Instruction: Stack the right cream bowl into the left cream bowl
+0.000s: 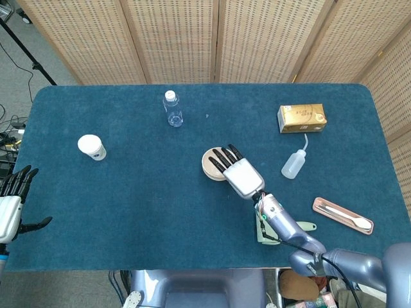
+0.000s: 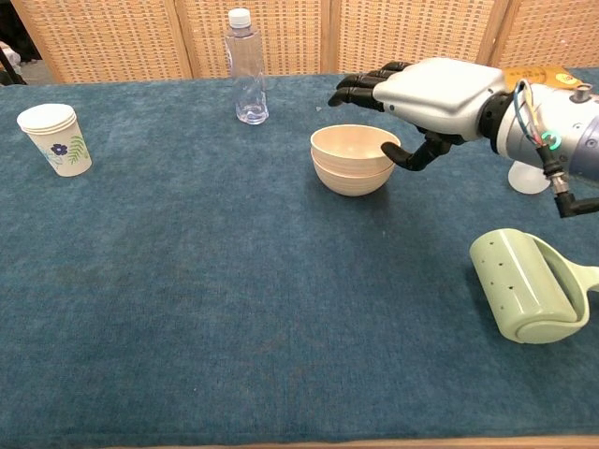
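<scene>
Two cream bowls [image 2: 353, 157] sit nested, one inside the other, on the blue tablecloth near the table's middle; from the head view the stack [image 1: 210, 166] is partly covered by my right hand. My right hand [image 2: 432, 91] [image 1: 235, 168] hovers just above and to the right of the stack, fingers spread flat and holding nothing, thumb beside the upper bowl's rim without gripping it. My left hand [image 1: 13, 196] hangs off the table's left edge, fingers apart and empty.
A paper cup [image 2: 53, 137] stands at the left, a clear bottle [image 2: 245, 67] behind the bowls. A green lint roller [image 2: 529, 287] lies at the front right. A squeeze bottle [image 1: 294, 163], a gold box [image 1: 300, 118] and a spoon tray [image 1: 343, 215] occupy the right side.
</scene>
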